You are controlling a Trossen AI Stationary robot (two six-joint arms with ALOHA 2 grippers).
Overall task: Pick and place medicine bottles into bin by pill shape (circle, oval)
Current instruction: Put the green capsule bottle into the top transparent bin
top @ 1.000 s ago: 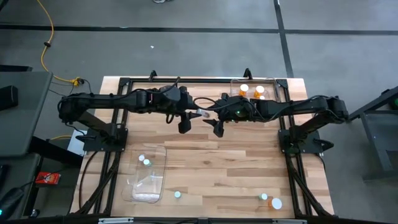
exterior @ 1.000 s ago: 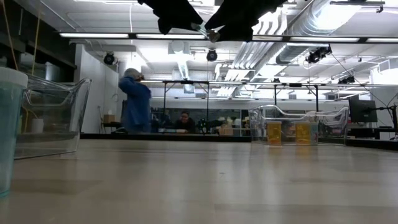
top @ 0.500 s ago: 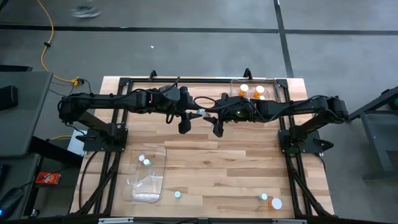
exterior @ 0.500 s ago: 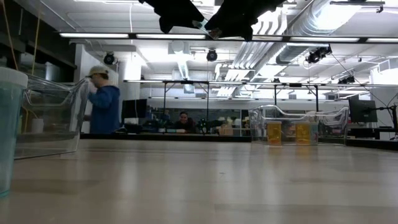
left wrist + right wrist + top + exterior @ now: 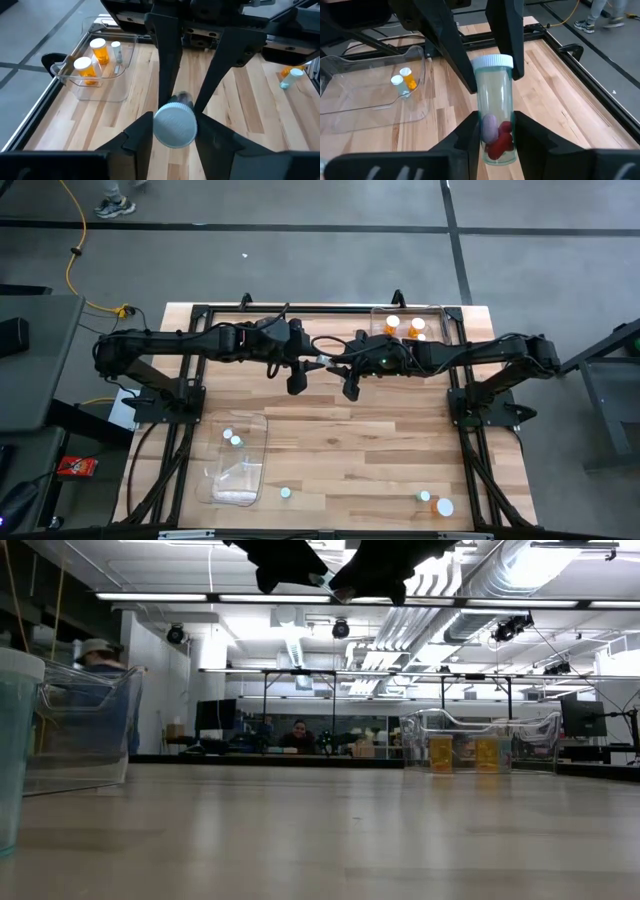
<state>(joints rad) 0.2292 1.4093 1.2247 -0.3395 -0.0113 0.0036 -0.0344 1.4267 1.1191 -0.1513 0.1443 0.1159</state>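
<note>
A clear medicine bottle (image 5: 496, 95) with a white cap, holding red and pale pills, hangs high above the table's far middle (image 5: 322, 363). Both arms meet there. My left gripper (image 5: 175, 140) comes from the table's left and is shut on the cap end. My right gripper (image 5: 495, 142) comes from the right and is shut on the bottom end. In the low view the bottle (image 5: 322, 580) shows only as a pale sliver between the two dark grippers at the top. My left gripper pinches the white cap (image 5: 175, 125) between its two fingers, coming from the table's left and slanting down. The cap faces that wrist camera, so the bottle points away along the fingers, lifted clear. My right gripper pinches the bottle's lower body, by the pills (image 5: 496, 135), between its two fingers. It comes from the table's right, slanting down, with the fingers along the bottle. The bottle is lifted clear, its cap pointing away toward the other gripper.
A clear bin (image 5: 405, 325) at the far right holds orange bottles. A second clear bin (image 5: 238, 460) at the near left holds a pale bottle and an orange one. Loose bottles lie near the front edge (image 5: 285, 493) and at the near right (image 5: 424, 496), (image 5: 443, 506). People show in the room behind.
My right gripper's fingers have closed in on the bottle's bottom end, while both arms have kept their places. The bottle has stayed where it was between them.
</note>
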